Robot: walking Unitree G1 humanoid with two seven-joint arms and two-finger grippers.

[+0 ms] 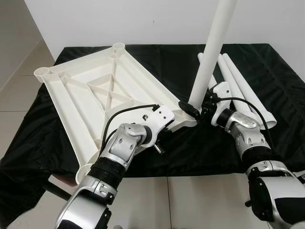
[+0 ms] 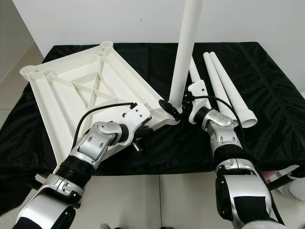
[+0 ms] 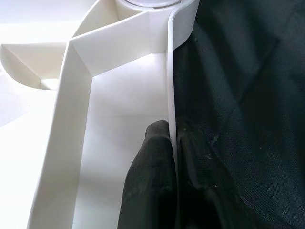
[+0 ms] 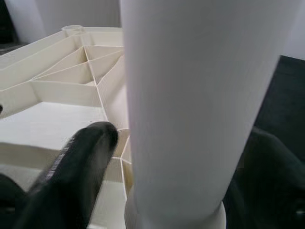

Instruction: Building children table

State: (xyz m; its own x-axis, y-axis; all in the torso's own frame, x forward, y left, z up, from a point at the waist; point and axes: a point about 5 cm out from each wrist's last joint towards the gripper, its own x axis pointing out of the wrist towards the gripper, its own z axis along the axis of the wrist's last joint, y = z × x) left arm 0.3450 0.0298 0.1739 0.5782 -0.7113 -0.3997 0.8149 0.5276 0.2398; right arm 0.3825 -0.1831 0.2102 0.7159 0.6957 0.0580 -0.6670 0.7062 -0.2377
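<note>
**First leg going into the corner socket**

We judged the step as seating the first leg. The tabletop [image 1: 102, 90] lay upside down on the black cloth [image 1: 267, 71], ribs facing up. The right gripper [image 2: 177, 108] was open around the base of one white leg [image 1: 212, 52], which stood nearly upright, tilted a little, with its lower end in the near corner socket [image 4: 174, 214]. In the right wrist view the leg's end sat inside the socket ring; we could not tell if it was fully down.

The left gripper [image 3: 174, 143] was pinched shut on the tabletop's thin edge wall just beside that corner, one finger on each side of the wall, bracing the piece.

Next move, as we read it: press or twist the leg straight down until it bottoms out, left side holding the top steady. Risk was the leg binding if it stayed tilted.

Containers: the corner sockets. The near one held the leg. The far-left socket [image 1: 42, 71] and far socket [image 1: 118, 46] looked empty, and so did the near-left one [image 1: 85, 170]. Spare legs [image 1: 243, 86] lay loose on the cloth, just behind the right gripper.
</note>
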